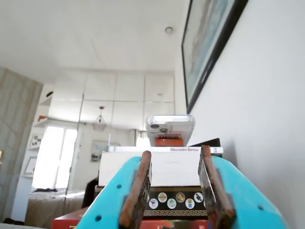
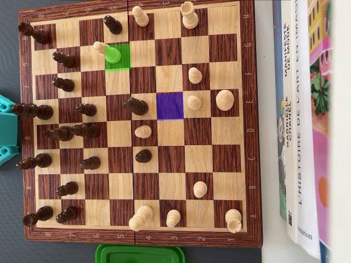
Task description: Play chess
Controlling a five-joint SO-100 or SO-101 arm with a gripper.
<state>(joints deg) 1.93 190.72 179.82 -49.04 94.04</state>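
In the overhead view a wooden chessboard (image 2: 137, 236) carries dark pieces mostly on its left side and light pieces mostly on its right. One square is tinted green (image 2: 122, 63) with a light piece (image 2: 108, 52) standing on it. One empty square is tinted purple (image 2: 169, 105). A dark piece (image 2: 135, 105) stands just left of the purple square. Only a teal part of the arm (image 2: 6, 129) shows at the left edge. In the wrist view my gripper (image 1: 176, 151) is open and empty, raised and facing the room; the board is out of that view.
Books (image 2: 299, 126) lie along the board's right side in the overhead view. A green container (image 2: 140, 254) sits at the bottom edge. The wrist view shows a stack of books (image 1: 167, 169) with a small device (image 1: 170, 125) on top, beside a white wall.
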